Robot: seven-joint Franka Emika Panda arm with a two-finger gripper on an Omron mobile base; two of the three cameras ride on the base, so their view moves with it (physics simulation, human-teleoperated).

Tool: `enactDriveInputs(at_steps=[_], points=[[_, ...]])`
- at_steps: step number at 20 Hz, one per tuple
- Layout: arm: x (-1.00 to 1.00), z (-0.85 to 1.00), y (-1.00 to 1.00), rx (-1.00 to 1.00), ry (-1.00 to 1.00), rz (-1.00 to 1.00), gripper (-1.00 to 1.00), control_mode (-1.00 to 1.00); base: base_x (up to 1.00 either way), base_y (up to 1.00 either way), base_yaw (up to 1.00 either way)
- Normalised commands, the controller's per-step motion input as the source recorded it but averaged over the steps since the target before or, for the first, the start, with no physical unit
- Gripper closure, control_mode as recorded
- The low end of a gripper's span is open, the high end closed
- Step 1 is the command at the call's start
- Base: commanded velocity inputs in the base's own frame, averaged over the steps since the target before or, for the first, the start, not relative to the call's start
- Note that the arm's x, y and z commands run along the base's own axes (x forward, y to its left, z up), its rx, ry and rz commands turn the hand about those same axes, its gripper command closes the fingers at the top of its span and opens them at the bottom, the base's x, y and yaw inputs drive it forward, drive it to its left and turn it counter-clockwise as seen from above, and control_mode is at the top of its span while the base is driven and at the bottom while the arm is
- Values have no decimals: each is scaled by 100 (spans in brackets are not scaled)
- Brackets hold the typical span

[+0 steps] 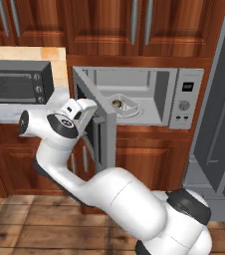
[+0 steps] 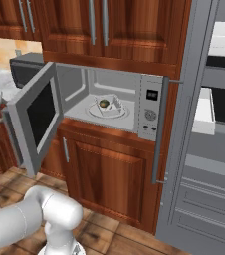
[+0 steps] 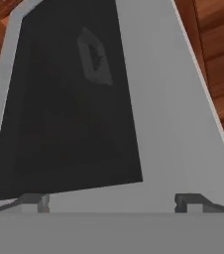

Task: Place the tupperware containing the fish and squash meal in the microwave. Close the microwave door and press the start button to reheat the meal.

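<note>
Hand (image 3: 112,201) spread, facing upright microwave door (image 3: 84,99)

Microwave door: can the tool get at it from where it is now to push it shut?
Probably yes. The open tool already faces the microwave door close up, nothing between them. The door stands swung wide, and the tupperware sits well inside the microwave, clear of its swing.

light: even, soft, rendered, nothing glaring | shadows: faint ones lying inside the microwave (image 2: 109,94) cavity and under its door | sharpness: both base views looking slightly soft and pixelated | hand view: the microwave door (image 3: 134,114) showing blurry up close, its dark window carrying a dim reflection
</note>
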Motion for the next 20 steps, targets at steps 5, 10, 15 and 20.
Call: enactDriveInputs(at_steps=[5,10,15,20], points=[[29,-22,-73,0,0,-8,-100,-100,0,0,0],[54,-22,-58,0,0,-2,-100,-100,0,0,0],[66,-15,-42,0,0,0,-100,-100,0,0,0],[67,-6,-32,0,0,0,-100,-100,0,0,0]])
